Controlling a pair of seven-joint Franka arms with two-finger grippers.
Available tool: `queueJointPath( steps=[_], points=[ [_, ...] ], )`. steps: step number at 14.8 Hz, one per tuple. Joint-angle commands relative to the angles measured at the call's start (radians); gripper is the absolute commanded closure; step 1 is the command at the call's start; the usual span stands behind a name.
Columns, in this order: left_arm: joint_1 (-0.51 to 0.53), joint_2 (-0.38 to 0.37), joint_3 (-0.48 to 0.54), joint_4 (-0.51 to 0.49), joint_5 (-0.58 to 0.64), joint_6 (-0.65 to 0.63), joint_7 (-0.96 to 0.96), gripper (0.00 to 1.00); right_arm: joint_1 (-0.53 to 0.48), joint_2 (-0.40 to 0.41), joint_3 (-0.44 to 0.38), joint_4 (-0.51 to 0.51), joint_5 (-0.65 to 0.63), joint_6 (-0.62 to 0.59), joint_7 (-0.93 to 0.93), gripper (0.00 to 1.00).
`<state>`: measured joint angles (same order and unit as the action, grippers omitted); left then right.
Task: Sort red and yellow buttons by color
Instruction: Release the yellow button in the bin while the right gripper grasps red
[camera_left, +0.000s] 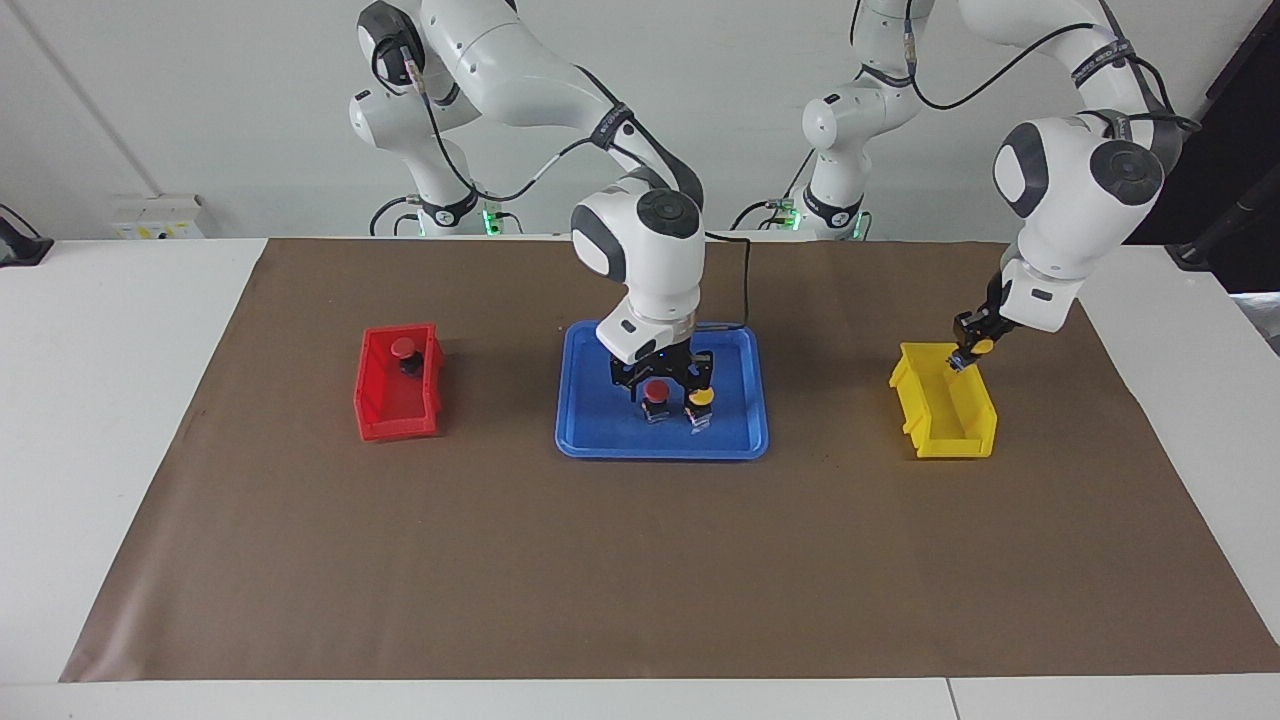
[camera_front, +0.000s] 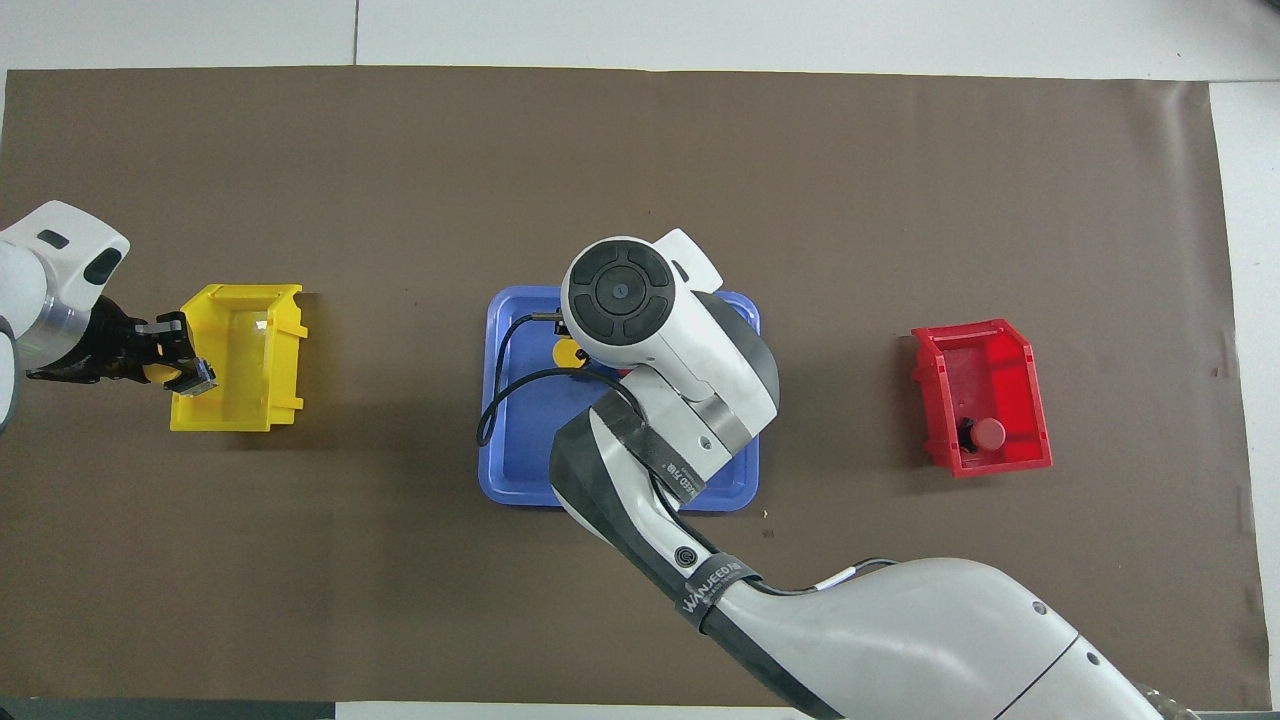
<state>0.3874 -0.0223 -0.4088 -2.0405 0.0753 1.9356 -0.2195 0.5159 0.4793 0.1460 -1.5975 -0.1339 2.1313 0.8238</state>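
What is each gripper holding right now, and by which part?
The left gripper, over the yellow bin, is shut on a yellow button, though which part it grips cannot be told. The right gripper is over the red button in the blue tray, holding nothing.

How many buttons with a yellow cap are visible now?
2. One yellow-capped push button stands in the blue plastic tray, beside the red-capped button. The other yellow-capped button is held in the left pincer, over the yellow plastic bin.
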Motion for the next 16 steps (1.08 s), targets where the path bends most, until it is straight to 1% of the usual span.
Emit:
queueJointPath(
  steps=[1, 3, 5, 7, 9, 10, 13, 16],
  points=[
    [0.004, -0.019, -0.001, -0.082, -0.026, 0.107, 0.032, 0.99, -0.007, -0.041, 0.004, -0.065, -0.021, 0.027, 0.015, 0.18],
    [0.002, -0.001, -0.001, -0.084, -0.044, 0.137, 0.031, 0.99, -0.007, -0.041, 0.006, -0.067, -0.021, 0.029, 0.014, 0.20],
    [-0.017, 0.027, -0.001, -0.086, -0.046, 0.160, 0.060, 0.99, -0.008, -0.041, 0.006, -0.073, -0.021, 0.032, 0.012, 0.25],
    [-0.022, 0.047, -0.001, -0.090, -0.046, 0.183, 0.205, 0.99, -0.007, -0.050, 0.006, -0.099, -0.021, 0.054, 0.012, 0.26],
    [-0.019, 0.045, 0.002, -0.102, -0.048, 0.181, 0.332, 0.99, -0.007, -0.054, 0.006, -0.111, -0.021, 0.064, 0.012, 0.26],
    [-0.015, 0.045, 0.002, -0.104, -0.048, 0.181, 0.359, 0.99, -0.007, -0.054, 0.006, -0.111, -0.021, 0.064, 0.012, 0.27],
    [-0.008, 0.042, 0.002, -0.119, -0.048, 0.186, 0.370, 0.99, -0.007, -0.054, 0.009, -0.111, -0.021, 0.064, 0.012, 0.29],
    [-0.004, 0.044, 0.002, -0.151, -0.048, 0.212, 0.370, 0.99, -0.002, -0.054, 0.012, -0.110, -0.019, 0.064, 0.015, 0.37]
  ],
)
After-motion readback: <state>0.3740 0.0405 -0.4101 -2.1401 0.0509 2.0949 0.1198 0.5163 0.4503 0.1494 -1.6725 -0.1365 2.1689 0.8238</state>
